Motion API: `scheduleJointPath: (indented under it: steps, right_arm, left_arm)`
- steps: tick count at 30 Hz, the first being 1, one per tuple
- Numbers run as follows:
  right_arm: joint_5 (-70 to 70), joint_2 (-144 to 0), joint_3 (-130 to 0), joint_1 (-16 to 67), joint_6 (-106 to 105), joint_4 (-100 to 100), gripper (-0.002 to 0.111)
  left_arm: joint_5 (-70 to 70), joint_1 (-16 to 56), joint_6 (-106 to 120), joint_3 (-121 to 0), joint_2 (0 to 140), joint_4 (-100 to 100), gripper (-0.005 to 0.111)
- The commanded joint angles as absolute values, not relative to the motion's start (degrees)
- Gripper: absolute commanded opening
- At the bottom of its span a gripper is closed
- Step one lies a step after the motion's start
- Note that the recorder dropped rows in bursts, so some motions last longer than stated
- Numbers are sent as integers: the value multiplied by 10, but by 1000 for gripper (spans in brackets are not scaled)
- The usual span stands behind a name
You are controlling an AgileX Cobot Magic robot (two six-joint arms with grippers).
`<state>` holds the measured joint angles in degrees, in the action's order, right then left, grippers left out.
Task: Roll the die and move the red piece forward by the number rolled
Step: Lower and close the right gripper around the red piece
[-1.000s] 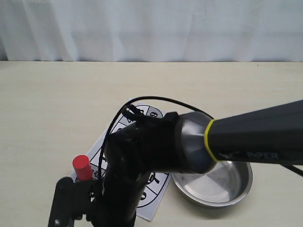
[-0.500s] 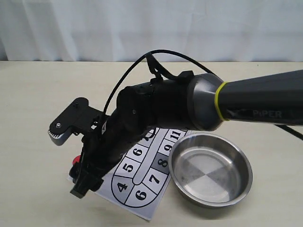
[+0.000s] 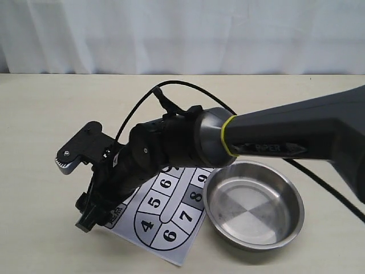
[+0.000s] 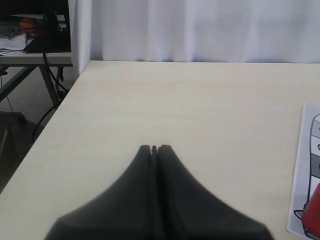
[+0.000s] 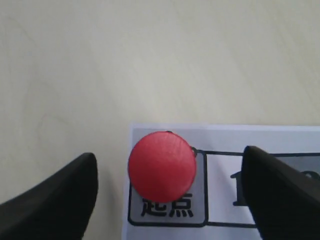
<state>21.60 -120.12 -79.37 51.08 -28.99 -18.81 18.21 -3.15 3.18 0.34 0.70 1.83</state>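
The red piece (image 5: 161, 166) stands on the grey start square at the corner of the paper board (image 5: 260, 137). My right gripper (image 5: 169, 157) hangs open right over it, with one finger (image 5: 60, 200) out past the board's edge and the other over the neighbouring square, neither touching the piece. In the exterior view the right gripper (image 3: 78, 188) reaches across to the board's (image 3: 171, 228) left corner and hides the piece. My left gripper (image 4: 154, 148) is shut on nothing above bare table, with the red piece (image 4: 313, 217) at that view's edge. The die is out of view.
A steel bowl (image 3: 285, 225) sits against the board's right side, and nothing shows in it. The right arm's cable (image 3: 137, 114) loops over the board. Numbered squares 4 to 9 show beside the arm. A table edge and floor (image 4: 30, 125) lie beyond the left gripper.
The right arm has lifted off the near edge and swung its gripper over the board's left corner. The red piece, visible a second ago, is now hidden in the exterior view.
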Motion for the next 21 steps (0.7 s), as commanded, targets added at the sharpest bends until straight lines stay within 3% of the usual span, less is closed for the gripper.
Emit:
scheduleJointPath:
  steps: [1,5,8,12,17,21]
  right_arm:
    - [211,-1220,-812,508,-287,-190,74]
    - [207,-1228,-813,508,-287,-188,73]
    - [208,-1229,-813,508,-287,-188,64]
    - [207,-1229,-813,508,-287,-188,45]
    - [207,-1229,-813,505,-288,-185,6]
    - [208,-1224,-825,490,-287,-191,4]
  left_arm:
    - [175,-27,32,0,7,18,0]
    - [175,-27,32,0,7,18,0]
    - [175,-27,32,0,7,18,0]
    - [175,-27,32,0,7,18,0]
    - [175,-27,32,0,7,18,0]
    - [175,-27,32,0,7,18,0]
